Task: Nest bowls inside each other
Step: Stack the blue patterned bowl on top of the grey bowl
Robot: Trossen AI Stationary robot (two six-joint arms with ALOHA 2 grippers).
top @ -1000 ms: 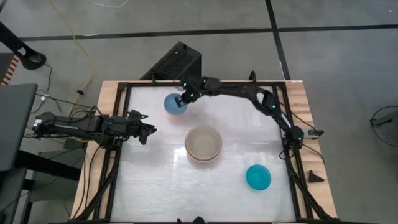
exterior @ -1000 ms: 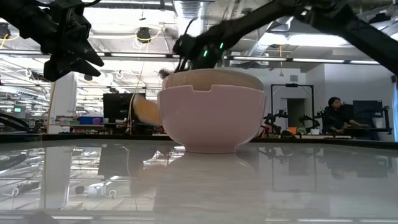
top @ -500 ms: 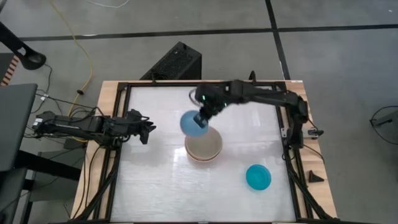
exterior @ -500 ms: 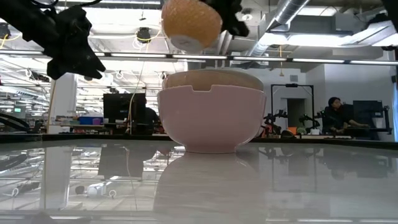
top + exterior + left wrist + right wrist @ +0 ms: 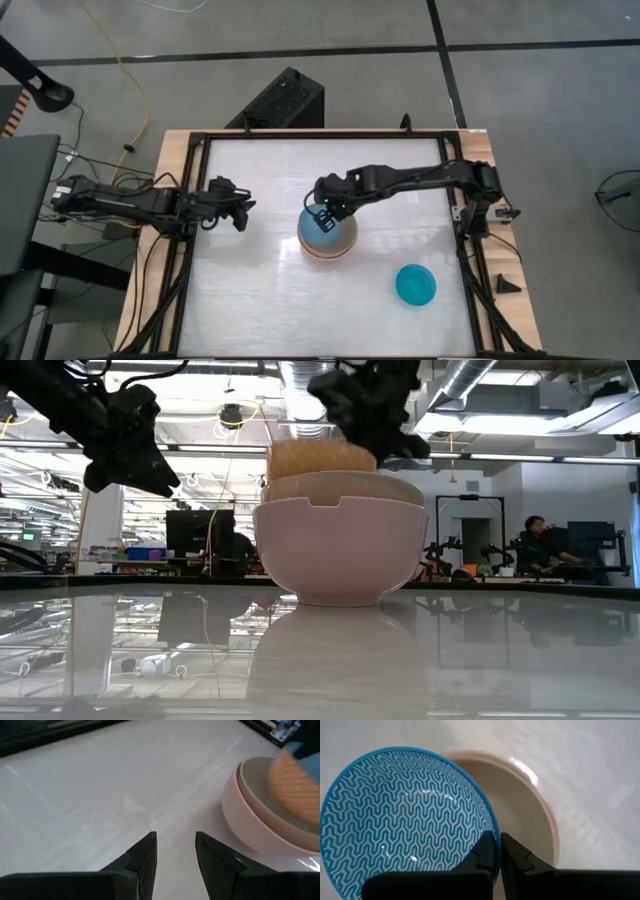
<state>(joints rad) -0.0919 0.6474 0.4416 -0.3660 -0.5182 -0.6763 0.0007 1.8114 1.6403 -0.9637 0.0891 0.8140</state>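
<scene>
Over the stacked pink bowl (image 5: 327, 250) and grey-beige bowl (image 5: 530, 815), we see the right gripper (image 5: 322, 213) pinched tight on the light blue bowl's (image 5: 322, 228) rim. The teal bowl (image 5: 415, 285) sits apart, empty.

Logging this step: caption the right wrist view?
Right hand pinching the light blue bowl's rim above the stacked bowls.

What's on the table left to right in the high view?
Left gripper → right gripper holding the patterned light blue bowl over the stacked pink and beige bowls → small teal plastic bowl.
</scene>
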